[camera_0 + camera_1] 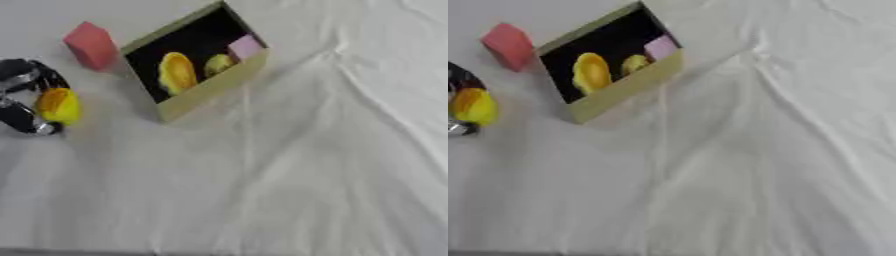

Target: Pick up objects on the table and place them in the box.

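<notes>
Your left hand point(22, 97) is curled around a yellow rounded object point(59, 105) at the left edge, just left of the box point(210, 85), so the object appears ready to carry across. The box already holds two yellow pieces point(178, 72) and a pale pink block point(246, 47); a red block point(90, 45) stands on the white cloth point(289, 180) beside its far-left corner, not yet collected. Your right hand appears in neither view.

Bright, even light; soft focus throughout; faint shadows.
</notes>
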Motion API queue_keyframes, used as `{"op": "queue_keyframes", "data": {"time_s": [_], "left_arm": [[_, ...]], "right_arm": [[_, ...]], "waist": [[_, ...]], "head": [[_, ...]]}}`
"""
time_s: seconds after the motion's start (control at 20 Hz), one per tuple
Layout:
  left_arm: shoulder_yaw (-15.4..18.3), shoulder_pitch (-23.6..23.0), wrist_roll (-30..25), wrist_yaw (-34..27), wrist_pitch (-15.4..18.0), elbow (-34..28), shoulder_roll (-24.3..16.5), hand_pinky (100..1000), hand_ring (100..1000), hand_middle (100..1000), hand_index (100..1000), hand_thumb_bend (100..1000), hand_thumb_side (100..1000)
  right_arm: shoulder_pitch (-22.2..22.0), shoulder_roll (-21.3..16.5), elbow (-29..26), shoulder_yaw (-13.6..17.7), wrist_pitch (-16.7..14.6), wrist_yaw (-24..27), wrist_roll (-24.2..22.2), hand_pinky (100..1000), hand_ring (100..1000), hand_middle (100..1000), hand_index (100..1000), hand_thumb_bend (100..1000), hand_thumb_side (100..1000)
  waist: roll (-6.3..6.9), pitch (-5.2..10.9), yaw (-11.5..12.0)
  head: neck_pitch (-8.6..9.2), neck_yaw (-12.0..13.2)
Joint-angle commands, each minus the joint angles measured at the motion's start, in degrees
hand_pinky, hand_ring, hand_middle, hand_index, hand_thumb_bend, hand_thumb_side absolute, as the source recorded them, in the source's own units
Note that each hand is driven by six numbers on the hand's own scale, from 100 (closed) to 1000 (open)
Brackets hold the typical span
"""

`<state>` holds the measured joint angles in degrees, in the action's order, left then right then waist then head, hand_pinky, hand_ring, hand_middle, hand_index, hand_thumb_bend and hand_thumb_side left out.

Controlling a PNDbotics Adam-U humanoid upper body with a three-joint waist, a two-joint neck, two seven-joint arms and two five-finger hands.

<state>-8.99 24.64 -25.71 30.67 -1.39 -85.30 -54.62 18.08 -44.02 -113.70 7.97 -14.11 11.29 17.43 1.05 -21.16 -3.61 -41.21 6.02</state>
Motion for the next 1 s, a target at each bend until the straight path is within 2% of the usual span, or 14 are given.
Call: {"op": "queue_keyframes", "data": {"time_s": [0.05,0.3,0.6,0.8,1.0], "left_arm": [[0.4,0.6,0.4,0.4,0.3,-1.4,-1.6,670,626,558,704,483,100],[0.8,0.8,2.3,1.4,0.1,-2.9,-1.7,613,563,501,636,350,100],[1.6,2.3,2.6,0.0,-0.1,-9.2,-1.8,601,550,475,614,271,100],[1.0,6.1,0.8,-2.9,-0.2,-15.7,-1.7,592,535,469,598,225,100],[-0.5,12.1,-1.5,-5.2,-0.6,-18.6,0.7,585,531,473,595,191,100]], "right_arm": [[0.1,-0.9,-0.9,1.0,0.1,0.4,0.2,865,798,695,827,100,508],[0.0,-0.7,-0.9,1.1,0.5,0.8,0.1,867,798,695,826,100,521],[-0.2,-1.0,-0.9,1.3,0.3,0.7,0.2,867,798,695,824,100,516],[-0.3,-1.3,-0.9,1.1,0.3,0.7,0.1,867,798,692,824,100,515],[-0.2,-1.5,-0.9,0.8,0.3,0.7,-0.2,866,798,691,823,100,511]], "waist": [[0.04,1.06,0.0],[0.08,1.18,0.0],[0.08,1.41,0.2],[0.12,1.78,0.4],[0.16,2.17,0.4]], "head": [[0.49,0.2],[0.41,0.1],[0.08,-0.8],[-0.30,-1.3],[-0.57,-1.5]]}}
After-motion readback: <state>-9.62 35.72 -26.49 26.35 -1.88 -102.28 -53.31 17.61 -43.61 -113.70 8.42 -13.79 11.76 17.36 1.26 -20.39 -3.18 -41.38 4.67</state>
